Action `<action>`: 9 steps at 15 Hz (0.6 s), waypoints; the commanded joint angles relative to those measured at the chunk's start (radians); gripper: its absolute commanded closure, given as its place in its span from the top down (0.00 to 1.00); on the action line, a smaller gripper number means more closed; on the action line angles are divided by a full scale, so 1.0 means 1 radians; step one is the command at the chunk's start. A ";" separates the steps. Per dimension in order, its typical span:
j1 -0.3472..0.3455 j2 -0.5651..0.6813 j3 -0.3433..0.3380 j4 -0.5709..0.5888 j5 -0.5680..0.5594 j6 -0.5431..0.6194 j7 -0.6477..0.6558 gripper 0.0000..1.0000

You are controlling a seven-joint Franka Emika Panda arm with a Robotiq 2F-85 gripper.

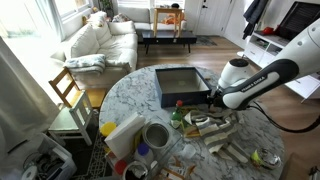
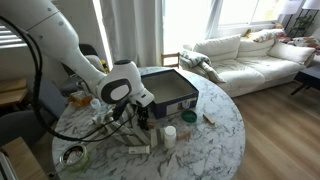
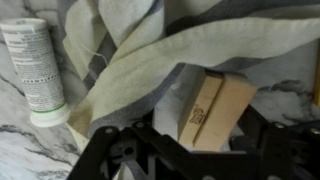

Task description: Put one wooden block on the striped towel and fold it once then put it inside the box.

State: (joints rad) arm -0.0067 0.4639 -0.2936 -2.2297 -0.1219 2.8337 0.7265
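Observation:
In the wrist view my gripper (image 3: 205,132) has a light wooden block (image 3: 215,105) between its fingers, and they are still closing on its sides. The block is beside the grey striped towel (image 3: 150,55), which lies crumpled with a fold draped across it. In both exterior views the gripper (image 1: 206,104) (image 2: 141,108) is low over the marble table, beside the dark shallow box (image 1: 165,80) (image 2: 178,80). The towel also shows in an exterior view (image 1: 215,126), under and in front of the gripper.
A white bottle (image 3: 35,70) stands next to the towel's edge. The table holds clutter: a white cup (image 1: 156,135), a yellow bag (image 1: 108,128), a green bowl (image 1: 265,157) and loose wooden pieces. A wooden chair (image 1: 68,92) stands by the table.

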 commanded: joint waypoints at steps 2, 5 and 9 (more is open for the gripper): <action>0.004 0.022 0.007 -0.001 0.091 0.012 -0.020 0.66; 0.004 0.014 0.013 -0.005 0.123 0.012 -0.021 0.39; -0.001 -0.008 0.019 -0.011 0.150 0.005 -0.033 0.19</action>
State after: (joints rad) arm -0.0066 0.4732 -0.2804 -2.2287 -0.0126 2.8337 0.7247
